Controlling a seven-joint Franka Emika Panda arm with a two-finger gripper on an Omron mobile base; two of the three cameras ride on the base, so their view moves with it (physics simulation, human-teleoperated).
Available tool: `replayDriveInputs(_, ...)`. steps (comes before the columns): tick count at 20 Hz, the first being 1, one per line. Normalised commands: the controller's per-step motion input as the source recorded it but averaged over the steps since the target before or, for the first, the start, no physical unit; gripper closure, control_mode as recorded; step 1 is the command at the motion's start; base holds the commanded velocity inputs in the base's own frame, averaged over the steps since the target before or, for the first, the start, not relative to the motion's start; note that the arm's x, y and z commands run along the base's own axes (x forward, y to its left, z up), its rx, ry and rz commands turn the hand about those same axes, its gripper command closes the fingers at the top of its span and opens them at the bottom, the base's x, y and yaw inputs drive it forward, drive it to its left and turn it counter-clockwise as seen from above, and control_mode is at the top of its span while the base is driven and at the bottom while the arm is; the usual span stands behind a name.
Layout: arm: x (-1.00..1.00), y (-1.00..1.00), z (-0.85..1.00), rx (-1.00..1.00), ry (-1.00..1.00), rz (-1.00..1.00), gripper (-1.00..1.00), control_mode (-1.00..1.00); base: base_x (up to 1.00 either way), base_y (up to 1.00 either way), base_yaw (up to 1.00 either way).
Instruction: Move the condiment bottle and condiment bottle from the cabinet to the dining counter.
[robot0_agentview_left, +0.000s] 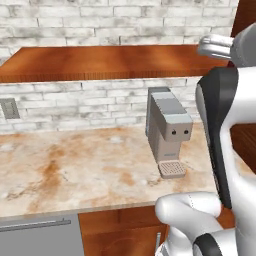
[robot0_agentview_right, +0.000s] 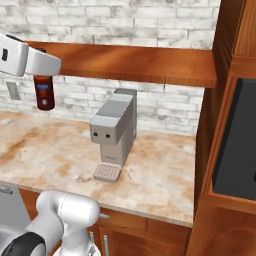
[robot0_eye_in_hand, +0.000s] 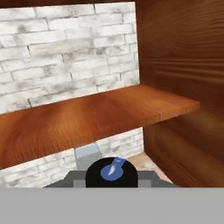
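A dark red condiment bottle (robot0_agentview_right: 44, 92) with a blue label hangs upright under my gripper (robot0_agentview_right: 43, 76), which is shut on its top. It is held in the air in front of the coffee machine, just in front of the wooden cabinet shelf (robot0_agentview_right: 140, 62) and below its front edge. The hand view looks down on the bottle's black cap (robot0_eye_in_hand: 111, 173) with a blue mark, low in the middle between the fingers. Beyond it lie the shelf board (robot0_eye_in_hand: 87, 118) and a wooden side wall (robot0_eye_in_hand: 183, 52). The other condiment bottle and the dining counter are out of view.
A grey coffee machine (robot0_agentview_left: 167, 130) (robot0_agentview_right: 114, 132) stands on the counter against the white brick wall. A tall wooden unit with a dark opening (robot0_agentview_right: 235, 140) closes the right side. A wall outlet (robot0_agentview_left: 10, 107) sits at the left. My own arm (robot0_agentview_left: 225, 140) blocks the right of the left base view.
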Motion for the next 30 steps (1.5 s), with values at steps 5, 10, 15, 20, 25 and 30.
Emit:
replayDriveInputs(5,-0.28,0.18,-0.63,-0.04,0.01,0.10,1.00,-1.00,0.00,0.00,0.00)
replayDriveInputs(10,0.00,0.20,-0.52,-0.01,0.05,0.09,1.00,-1.00,0.00,0.00,0.00)
replayDriveInputs(15,-0.03,0.10,-0.18,-0.01,0.04,0.05,1.00,1.00,-0.32,0.00,0.01)
replayDriveInputs(20,0.00,0.00,0.00,0.00,0.00,0.00,1.00,1.00,-1.00,-0.07,0.00)
replayDriveInputs(25,0.00,0.00,0.00,0.00,0.00,0.00,1.00,1.00,-0.87,-0.02,-0.30)
replayDriveInputs(30,0.00,0.00,0.00,0.00,0.00,0.00,1.00,1.00,-0.17,0.00,-0.96)
